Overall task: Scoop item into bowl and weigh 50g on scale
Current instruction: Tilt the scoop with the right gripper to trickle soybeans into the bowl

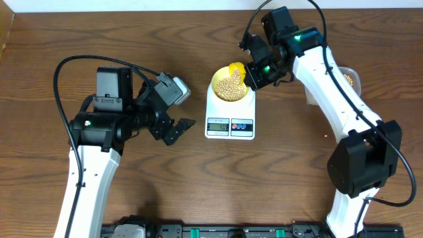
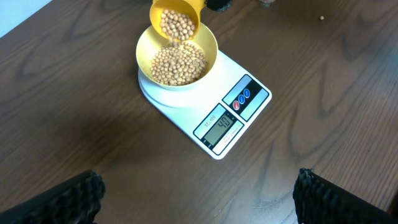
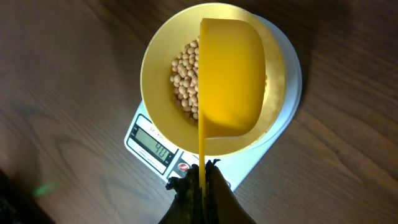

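The pale-yellow bowl [image 1: 218,94] stands on the white scale [image 1: 230,123], partly filled with tan beans [image 1: 229,86]. A bright yellow scoop [image 1: 236,69] is tilted over the bowl's far rim, with beans [image 2: 177,23] in it at its lip. My right gripper [image 3: 202,180] is shut on the scoop's thin handle, above the bowl's right rim. The scoop's back [image 3: 231,81] hides part of the bowl [image 3: 152,74]. My left gripper [image 2: 199,199] hangs open over bare table left of the scale, holding nothing, its fingers [image 2: 68,199] far apart. The display [image 2: 221,127] is lit.
Part of a clear tub [image 1: 350,78] with beans shows behind the right arm at the right. One stray bean [image 2: 321,18] lies on the wood beyond the scale. Bare wooden table surrounds the scale.
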